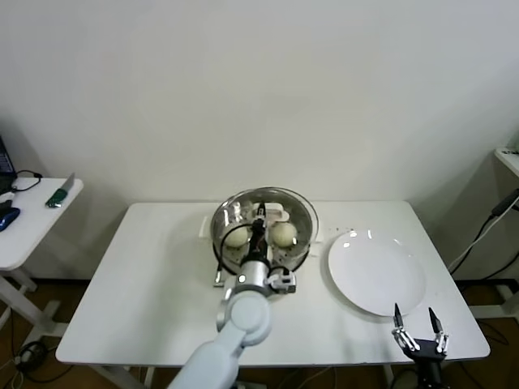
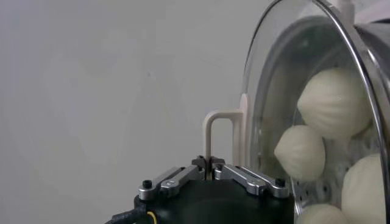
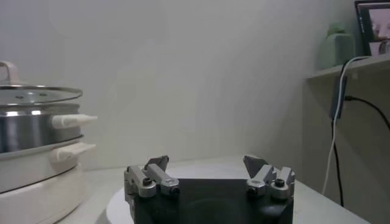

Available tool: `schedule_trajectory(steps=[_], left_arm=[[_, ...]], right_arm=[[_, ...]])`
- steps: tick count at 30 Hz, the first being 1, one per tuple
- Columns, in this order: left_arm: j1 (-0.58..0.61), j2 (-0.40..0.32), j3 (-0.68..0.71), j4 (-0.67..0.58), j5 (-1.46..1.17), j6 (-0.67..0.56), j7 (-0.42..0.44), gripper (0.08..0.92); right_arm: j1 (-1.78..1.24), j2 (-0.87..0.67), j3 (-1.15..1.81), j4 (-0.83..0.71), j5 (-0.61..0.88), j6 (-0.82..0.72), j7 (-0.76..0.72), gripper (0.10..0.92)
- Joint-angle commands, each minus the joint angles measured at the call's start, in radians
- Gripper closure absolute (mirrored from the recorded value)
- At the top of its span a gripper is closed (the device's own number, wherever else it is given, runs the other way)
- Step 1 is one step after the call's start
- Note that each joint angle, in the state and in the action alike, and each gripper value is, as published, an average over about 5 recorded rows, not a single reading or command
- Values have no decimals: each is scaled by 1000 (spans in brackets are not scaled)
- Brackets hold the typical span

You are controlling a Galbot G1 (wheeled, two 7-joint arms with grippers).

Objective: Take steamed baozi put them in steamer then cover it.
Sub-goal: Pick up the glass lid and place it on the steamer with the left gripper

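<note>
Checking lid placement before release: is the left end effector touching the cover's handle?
Touching. The left wrist view shows the left end effector shut on the cream handle of the cover.

From my head my left arm (image 1: pixel 243 312) covers the middle of the steamer (image 1: pixel 231 212), so only two steamed baozi (image 1: pixel 283 233) peek out beside it; my left gripper (image 2: pixel 209 164) is cut off below in its wrist view, as is the cover (image 2: pixel 268 73) to the side; my right gripper (image 1: pixel 420 331) is clipped at the frame's bottom; in the right wrist view the plate (image 3: pixel 119 204) is mostly behind it.
</note>
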Motion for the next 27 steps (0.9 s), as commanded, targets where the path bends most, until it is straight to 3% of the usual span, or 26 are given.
schedule_trajectory(steps=[1,27], left_arm=[[-3,-1,-13,26,23,3,-1,866],[11,-8,-19,43,30,-2,-4,866]], right_arm=[[1,-2,1,-1,3,1,-3,203],[0,-1,4,0,3,11,-4,203]])
